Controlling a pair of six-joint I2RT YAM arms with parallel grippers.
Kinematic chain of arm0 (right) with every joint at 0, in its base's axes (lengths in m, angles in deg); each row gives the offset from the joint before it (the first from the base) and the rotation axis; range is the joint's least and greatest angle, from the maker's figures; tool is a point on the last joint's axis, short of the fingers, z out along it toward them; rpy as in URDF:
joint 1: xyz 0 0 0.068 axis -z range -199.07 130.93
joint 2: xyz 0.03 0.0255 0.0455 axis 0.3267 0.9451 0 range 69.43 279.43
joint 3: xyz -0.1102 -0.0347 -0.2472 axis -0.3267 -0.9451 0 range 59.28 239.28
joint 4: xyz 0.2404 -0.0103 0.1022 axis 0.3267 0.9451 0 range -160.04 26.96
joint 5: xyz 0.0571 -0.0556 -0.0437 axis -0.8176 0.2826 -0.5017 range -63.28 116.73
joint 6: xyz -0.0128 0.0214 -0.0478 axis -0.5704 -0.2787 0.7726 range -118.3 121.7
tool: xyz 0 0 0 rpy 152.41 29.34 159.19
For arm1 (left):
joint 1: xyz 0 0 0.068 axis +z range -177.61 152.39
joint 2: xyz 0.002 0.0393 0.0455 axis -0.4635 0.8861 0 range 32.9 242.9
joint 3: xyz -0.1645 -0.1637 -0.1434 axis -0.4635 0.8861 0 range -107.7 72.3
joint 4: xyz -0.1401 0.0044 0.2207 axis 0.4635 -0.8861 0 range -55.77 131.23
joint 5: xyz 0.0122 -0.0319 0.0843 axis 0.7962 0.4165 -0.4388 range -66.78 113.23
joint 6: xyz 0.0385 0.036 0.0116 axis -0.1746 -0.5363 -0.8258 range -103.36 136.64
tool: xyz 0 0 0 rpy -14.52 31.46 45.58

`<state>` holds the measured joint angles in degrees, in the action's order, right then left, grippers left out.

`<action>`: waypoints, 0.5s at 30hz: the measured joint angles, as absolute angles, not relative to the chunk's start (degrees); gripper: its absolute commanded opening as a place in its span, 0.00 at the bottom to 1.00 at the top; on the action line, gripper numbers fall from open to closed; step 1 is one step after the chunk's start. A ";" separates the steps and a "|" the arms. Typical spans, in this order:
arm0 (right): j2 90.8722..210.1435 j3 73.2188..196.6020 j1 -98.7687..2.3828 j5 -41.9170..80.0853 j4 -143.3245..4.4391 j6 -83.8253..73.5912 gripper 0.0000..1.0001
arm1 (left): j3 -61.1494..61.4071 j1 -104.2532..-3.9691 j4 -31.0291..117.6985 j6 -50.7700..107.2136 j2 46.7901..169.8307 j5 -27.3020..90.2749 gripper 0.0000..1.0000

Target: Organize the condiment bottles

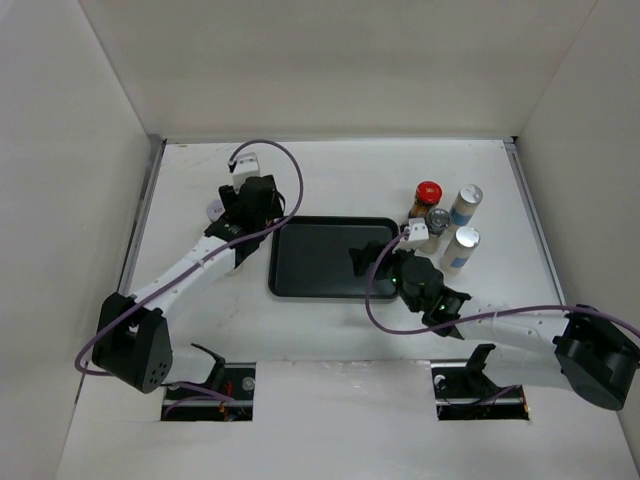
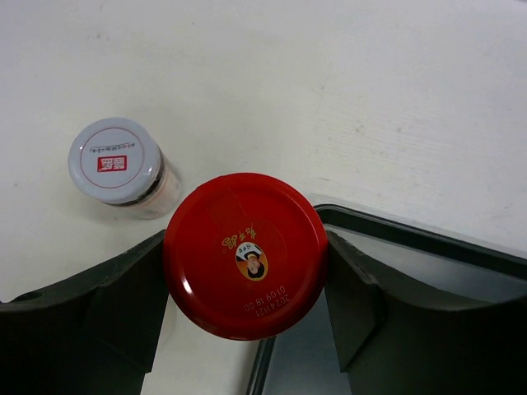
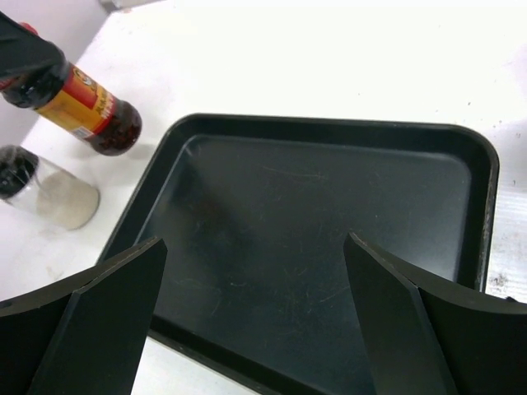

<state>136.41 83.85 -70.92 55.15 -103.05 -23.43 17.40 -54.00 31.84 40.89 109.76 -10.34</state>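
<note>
My left gripper is shut on a red-capped dark jar at the black tray's far left corner; the fingers press both sides of its cap. In the top view this gripper hides the jar. A pale-lidded jar stands on the table just left of it. My right gripper is open and empty over the tray's right part. A second red-capped jar, a grey-lidded jar and two white-and-blue cylinders stand right of the tray.
The tray lies mid-table with nothing in it. White walls enclose the table on the left, back and right. In the right wrist view the held jar and the pale jar show off the tray's left side.
</note>
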 measured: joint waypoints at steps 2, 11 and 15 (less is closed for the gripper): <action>135.51 83.83 -70.40 55.15 -103.05 -23.56 0.95 | 16.97 -55.71 31.95 40.83 109.46 -10.64 0.29; 134.24 83.55 -68.93 55.28 -103.05 -23.84 0.96 | 14.13 -63.64 34.62 40.91 115.36 -9.00 0.30; 134.13 83.48 -68.82 55.28 -103.03 -23.89 0.96 | 14.10 -64.15 36.74 41.05 120.15 -8.37 0.31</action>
